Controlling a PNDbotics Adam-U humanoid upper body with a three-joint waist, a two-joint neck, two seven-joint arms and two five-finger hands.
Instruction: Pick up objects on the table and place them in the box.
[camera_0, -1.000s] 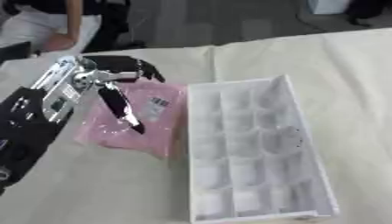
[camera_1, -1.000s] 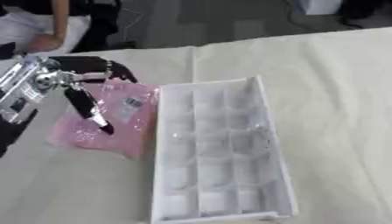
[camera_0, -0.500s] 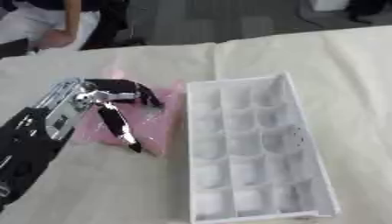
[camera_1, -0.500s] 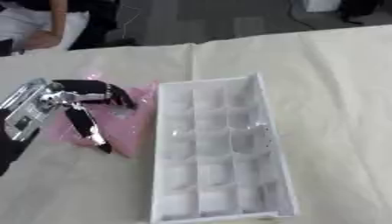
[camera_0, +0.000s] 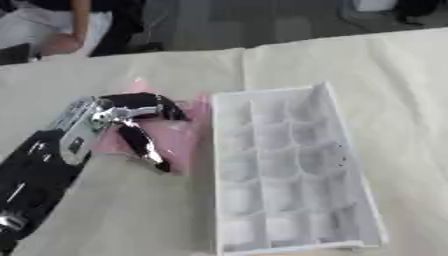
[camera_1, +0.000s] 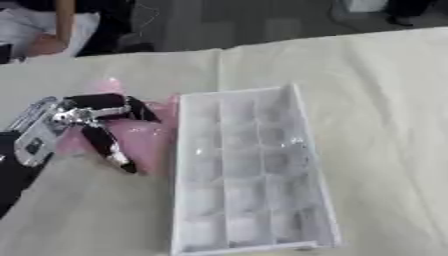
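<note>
left hand (camera_0: 105, 125) over pink packet (camera_0: 179, 137), fingers (camera_0: 144, 145) curled down onto it, likely closing to pinch for lift. packet bunched up on worktop (camera_0: 131, 210), just left of box (camera_0: 284, 170). box compartments look empty. right hand unseen.

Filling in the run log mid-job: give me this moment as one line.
left hand: over pink packet, fingers curled onto it | right hand: not in view | white compartment box: beside packet, compartments look empty | stage: grasping
</note>
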